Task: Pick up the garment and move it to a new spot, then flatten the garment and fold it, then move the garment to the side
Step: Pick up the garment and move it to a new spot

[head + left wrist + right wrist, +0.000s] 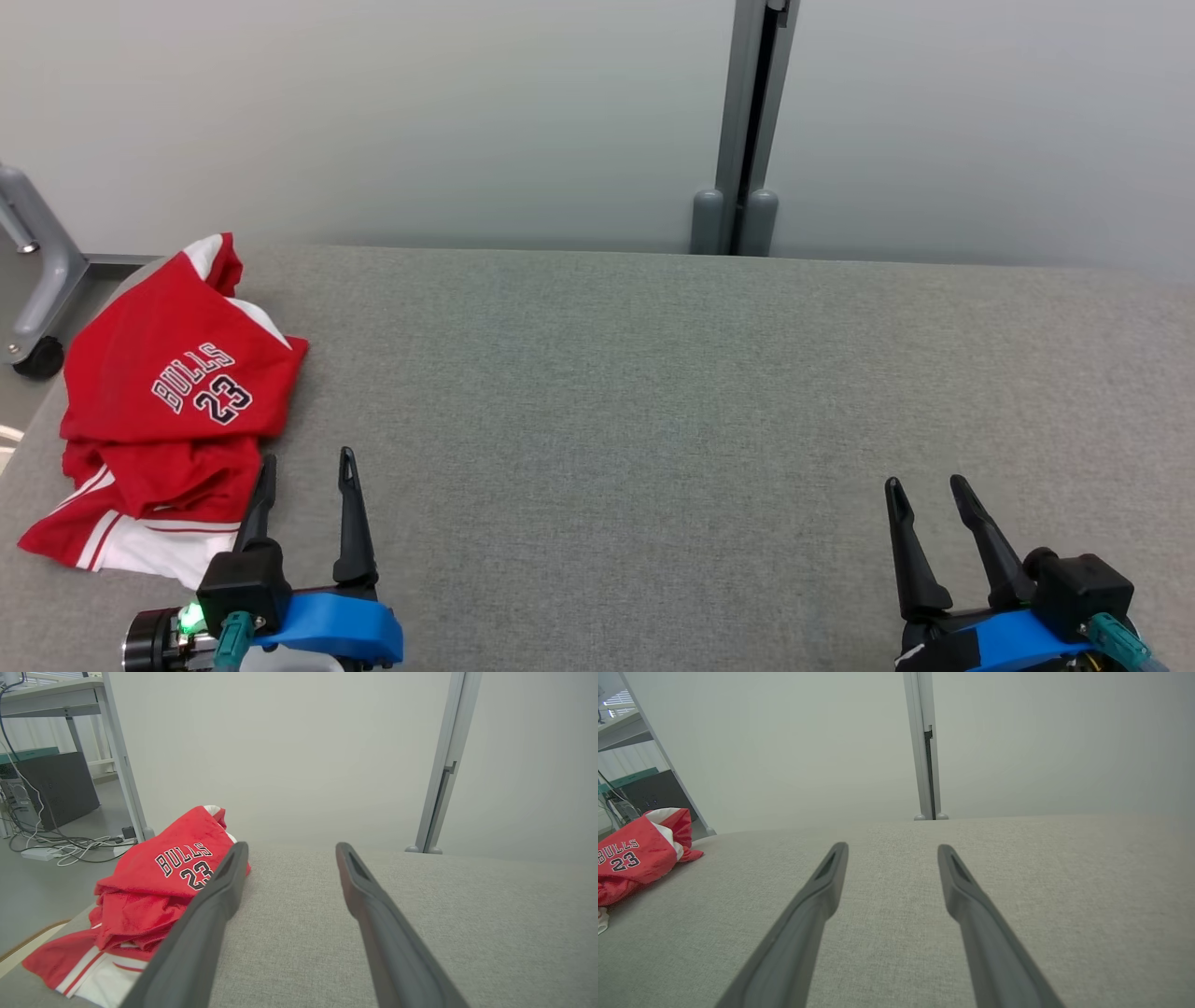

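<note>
The garment (168, 411) is a red and white jersey printed "BULLS 23", lying crumpled at the far left of the grey table. It also appears in the left wrist view as the garment (154, 891) and at the left edge of the right wrist view as the garment (630, 863). My left gripper (308, 467) stands open just right of the garment's near edge, with nothing between its fingers. Its left finger overlaps the cloth in view; it is above the cloth, not touching it. My right gripper (929, 487) is open at the near right, far from the garment.
The grey fabric-covered table (653, 420) spreads wide between the two grippers. A grey post (747, 131) stands behind the far edge against a pale wall. A metal frame with a caster wheel (37, 355) is off the table's left side, with cables (60, 847) on the floor.
</note>
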`<state>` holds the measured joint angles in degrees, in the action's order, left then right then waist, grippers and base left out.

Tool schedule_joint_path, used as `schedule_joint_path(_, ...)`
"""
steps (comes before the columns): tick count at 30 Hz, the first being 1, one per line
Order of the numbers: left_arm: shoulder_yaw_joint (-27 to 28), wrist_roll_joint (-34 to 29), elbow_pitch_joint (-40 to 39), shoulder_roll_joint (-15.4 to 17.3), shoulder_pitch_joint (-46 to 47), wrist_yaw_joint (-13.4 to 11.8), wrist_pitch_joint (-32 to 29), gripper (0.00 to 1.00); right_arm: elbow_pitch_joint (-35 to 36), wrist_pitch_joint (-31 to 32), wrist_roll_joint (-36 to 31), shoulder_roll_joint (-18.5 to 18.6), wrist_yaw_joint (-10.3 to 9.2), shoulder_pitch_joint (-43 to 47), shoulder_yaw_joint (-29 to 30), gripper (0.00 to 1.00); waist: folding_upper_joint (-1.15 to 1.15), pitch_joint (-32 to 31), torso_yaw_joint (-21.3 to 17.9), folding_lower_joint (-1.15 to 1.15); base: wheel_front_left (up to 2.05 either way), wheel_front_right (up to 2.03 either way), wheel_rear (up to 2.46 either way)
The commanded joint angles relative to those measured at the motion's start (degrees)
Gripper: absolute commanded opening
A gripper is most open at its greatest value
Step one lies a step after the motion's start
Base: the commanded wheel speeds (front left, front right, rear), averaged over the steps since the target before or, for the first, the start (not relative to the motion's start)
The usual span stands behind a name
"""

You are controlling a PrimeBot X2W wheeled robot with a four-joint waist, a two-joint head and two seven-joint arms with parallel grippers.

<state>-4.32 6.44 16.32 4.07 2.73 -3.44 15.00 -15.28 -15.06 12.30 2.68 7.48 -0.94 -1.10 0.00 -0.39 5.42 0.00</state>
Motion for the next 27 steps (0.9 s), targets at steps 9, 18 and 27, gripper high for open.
schedule_joint_path(9,1.03,0.38,-1.70,0.52,0.17,-0.38,0.27,1.00,0.54,-0.18,0.47,0.37,0.03,0.33,-0.63,1.00,0.00,0.77,5.68,0.00,0.00,0.00,0.00)
schedule_joint_path(18,1.92,0.52,-2.35,0.64,-0.42,-0.51,0.24,1.00,0.34,-0.19,0.45,0.37,0.03,0.41,-1.06,1.00,0.00,1.01,12.49,0.00,0.00,0.00,0.00)
schedule_joint_path(27,2.78,0.60,-2.36,0.73,-0.68,-0.45,0.23,1.00,0.14,-0.18,0.17,0.37,0.03,0.59,-1.21,1.00,0.00,0.96,19.08,0.00,0.00,0.00,0.00)
